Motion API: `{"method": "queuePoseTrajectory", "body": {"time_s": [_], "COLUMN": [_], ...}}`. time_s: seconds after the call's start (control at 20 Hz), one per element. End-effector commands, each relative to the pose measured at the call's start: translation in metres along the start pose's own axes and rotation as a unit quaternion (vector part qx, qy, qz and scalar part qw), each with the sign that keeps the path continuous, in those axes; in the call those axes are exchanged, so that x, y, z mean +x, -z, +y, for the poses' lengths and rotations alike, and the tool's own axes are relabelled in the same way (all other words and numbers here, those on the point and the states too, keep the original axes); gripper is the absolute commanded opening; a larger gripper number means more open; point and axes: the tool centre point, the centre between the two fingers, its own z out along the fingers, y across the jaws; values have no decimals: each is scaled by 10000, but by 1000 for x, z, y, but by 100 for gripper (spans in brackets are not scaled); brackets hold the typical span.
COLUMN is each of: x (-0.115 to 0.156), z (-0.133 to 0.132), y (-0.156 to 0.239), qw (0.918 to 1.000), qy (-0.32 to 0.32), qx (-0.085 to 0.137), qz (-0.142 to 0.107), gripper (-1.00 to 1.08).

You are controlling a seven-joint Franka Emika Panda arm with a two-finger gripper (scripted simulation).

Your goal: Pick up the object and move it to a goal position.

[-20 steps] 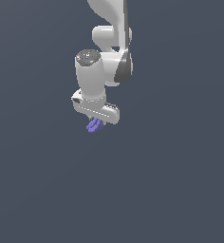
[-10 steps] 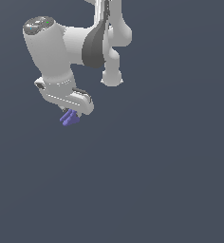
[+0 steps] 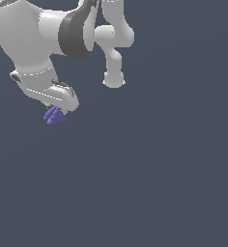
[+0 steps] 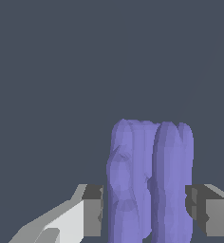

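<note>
While airborne, claw (image 4: 144, 209) grips violet object (image 4: 149, 180).

Lighting: even, moderate, no glare showing. Background: flat slate grey in both views, carrying no cast shadows. White arm (image 3: 34, 34) is shading smoothly from bright upper surfaces to grey undersides, suggesting light falling from above. Violet-blue object (image 4: 149, 180) is showing soft darker bands between its ridges. Rendering: sharp throughout, no blur, no edge distortion; faceted polygon edges are showing on curved surfaces.

Violet-blue ridged object (image 4: 149, 180) (lobed, elongated) held aloft.
</note>
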Motion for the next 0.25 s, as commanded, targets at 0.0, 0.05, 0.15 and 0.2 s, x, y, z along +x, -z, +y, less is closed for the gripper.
{"method": "queuePoseTrajectory", "body": {"time_s": [0.0,0.05,0.15,0.2], "x": [4,4,5,5], "z": [4,5,6,6], "y": [4,5,6,6], "qw": [10000,10000,10000,10000], "qy": [6,6,6,6], "qx": [0,0,0,0], "qz": [-3,-3,-3,-3], "gripper": [-100,-100,-100,-100]}}
